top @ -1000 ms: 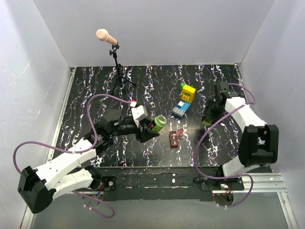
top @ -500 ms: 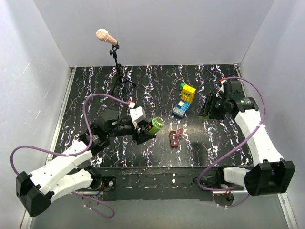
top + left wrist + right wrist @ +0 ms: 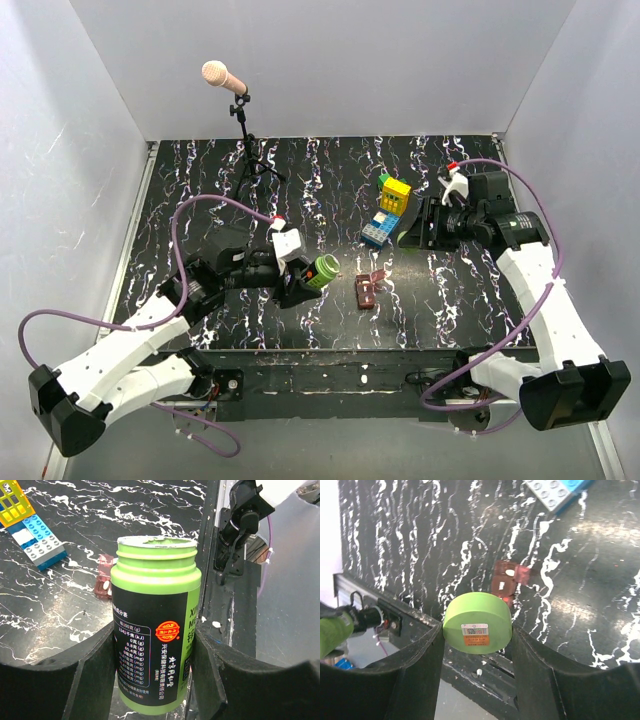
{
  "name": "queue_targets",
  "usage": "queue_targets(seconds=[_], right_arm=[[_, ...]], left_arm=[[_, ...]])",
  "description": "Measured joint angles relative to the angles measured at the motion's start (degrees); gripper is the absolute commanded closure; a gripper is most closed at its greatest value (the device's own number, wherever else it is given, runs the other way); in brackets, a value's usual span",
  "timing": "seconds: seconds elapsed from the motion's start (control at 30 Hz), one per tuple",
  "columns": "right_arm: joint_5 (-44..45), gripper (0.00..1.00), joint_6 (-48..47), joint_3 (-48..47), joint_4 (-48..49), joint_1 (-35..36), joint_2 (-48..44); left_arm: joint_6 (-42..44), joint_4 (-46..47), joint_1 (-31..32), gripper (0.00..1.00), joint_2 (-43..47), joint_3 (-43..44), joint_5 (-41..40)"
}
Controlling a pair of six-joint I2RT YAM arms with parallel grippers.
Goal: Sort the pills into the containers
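Left gripper (image 3: 152, 632) clamps the green bottle (image 3: 150, 580) round its labelled middle, stiff slick plastic and likely light, while right gripper (image 3: 477, 630) pinches the green cap (image 3: 477, 617) by its rim

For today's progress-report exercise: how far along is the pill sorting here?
Done: the green bottle is uncapped and the red-brown box lies with its flap open. In hand: the left pincer grips the bottle, the right pincer holds its green cap. Left: probably capping the bottle and shutting the box; whether every pill is sorted, the pictures do not show.
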State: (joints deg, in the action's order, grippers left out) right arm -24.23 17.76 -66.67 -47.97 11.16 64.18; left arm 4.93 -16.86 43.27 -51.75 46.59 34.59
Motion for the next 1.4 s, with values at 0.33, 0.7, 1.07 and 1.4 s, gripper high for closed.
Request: queue_targets(seconds=[0.33,0.7,1.07,1.4], right_arm=[[-9.3,0.66,-0.3,0.0,3.1,5.0,-2.3],[-15.3,0.67,-1.9,-1.1,6.2,13.4,-1.9],[-18.2,0.67,-5.2,-4.9,6.3,24.5,1.6],[-18.9,0.68,-6.0,-6.5,6.6,29.8,4.5]], left_arm=[[1.0,-4.5,0.0,1.00,1.0,0.4,0.5],[1.5,-8.5,0.0,1.00,-0.5,2.8,2.2],[1.9,-10.2,0.0,1.00,-2.1,3.5,4.9],[2.1,-10.8,0.0,1.00,-4.6,4.5,8.4]])
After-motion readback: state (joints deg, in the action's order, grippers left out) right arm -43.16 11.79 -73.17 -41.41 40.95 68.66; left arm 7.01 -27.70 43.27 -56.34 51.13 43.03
